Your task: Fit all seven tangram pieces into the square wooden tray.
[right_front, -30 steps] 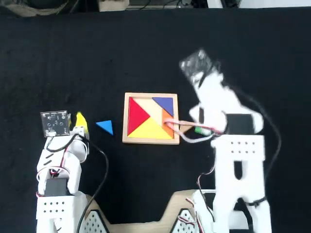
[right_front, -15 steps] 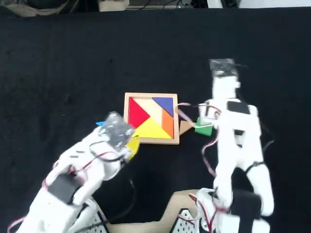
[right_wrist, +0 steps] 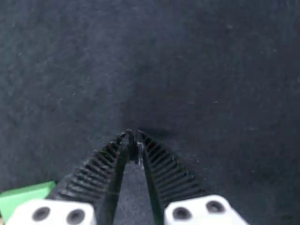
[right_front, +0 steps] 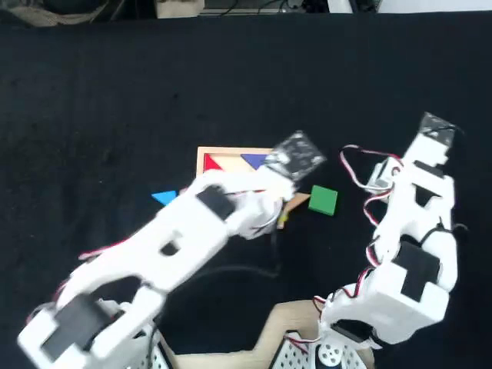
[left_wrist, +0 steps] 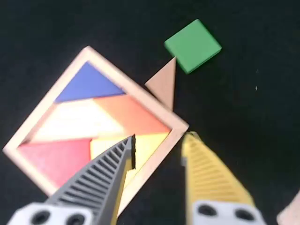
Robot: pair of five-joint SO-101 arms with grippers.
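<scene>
**Left jaws astride the tray corner, right jaws closed over the cloth**

The left gripper (left_wrist: 160,138) has its jaws apart, straddling a corner of the wooden tray (left_wrist: 176,123). Its grey finger hangs over the yellow piece (left_wrist: 150,143) inside, and its yellow finger is over the cloth outside. Beyond the grey finger the red triangle (left_wrist: 51,157), orange piece (left_wrist: 131,112) and blue triangle (left_wrist: 86,84) lie in the tray. Ahead of the jaws, a tan triangle (left_wrist: 164,84) lies against the tray's outer edge, its tip meeting the green square (left_wrist: 193,45). A light blue triangle (right_front: 164,198) lies off the tray's left side. The right gripper (right_wrist: 133,137) has its jaws pressed together on nothing, above the black cloth (right_wrist: 187,70), with the green square just beside it.
</scene>
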